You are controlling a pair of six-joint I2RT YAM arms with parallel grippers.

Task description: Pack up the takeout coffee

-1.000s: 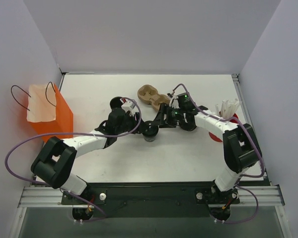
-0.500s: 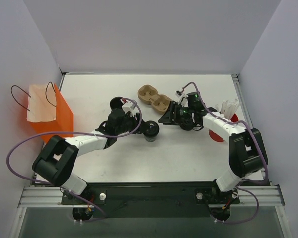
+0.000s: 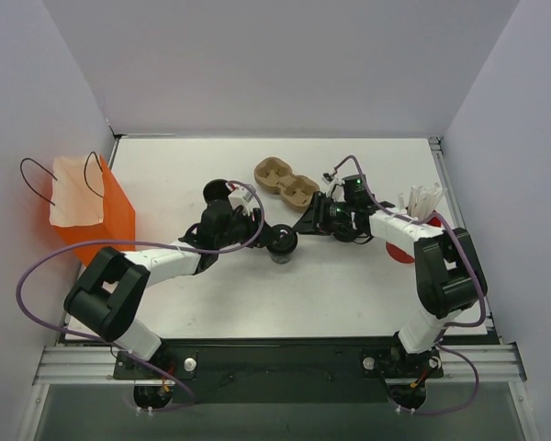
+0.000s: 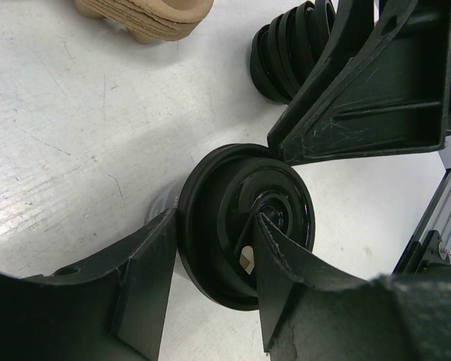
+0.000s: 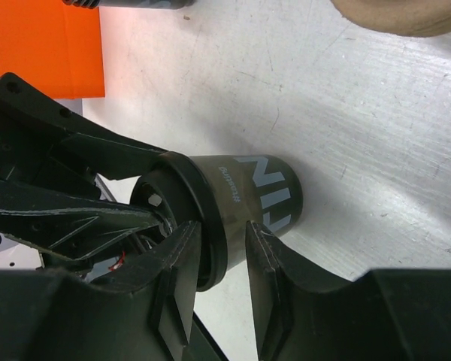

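Note:
The takeout coffee [image 3: 280, 243], a small black cup with a black lid [image 4: 218, 199], stands upright mid-table; its printed side [image 5: 259, 195] shows in the right wrist view. My left gripper [image 3: 270, 237] is shut on it from the left. One finger [image 4: 146, 278] presses the lid's outer rim and the other [image 4: 286, 278] reaches across the lid top. My right gripper [image 3: 303, 226] sits at the cup's right. Its jaws [image 5: 222, 233] are narrow, level with the lid's rim, one above and one below it. No contact shows. Its upper finger [image 4: 361, 98] ends at the lid's edge.
An orange bag [image 3: 101, 216] with its mouth open stands at the left edge. A brown cup carrier [image 3: 286, 181] lies behind the cup. A stack of black lids [image 4: 289, 45] lies under the right arm. A lidless black cup [image 3: 216, 190] stands behind the left arm. Red and white items [image 3: 413, 225] lie far right.
My right gripper pulled back to the right from the cup, then came partly back, and its jaws narrowed. The left gripper and the cup stayed in place.

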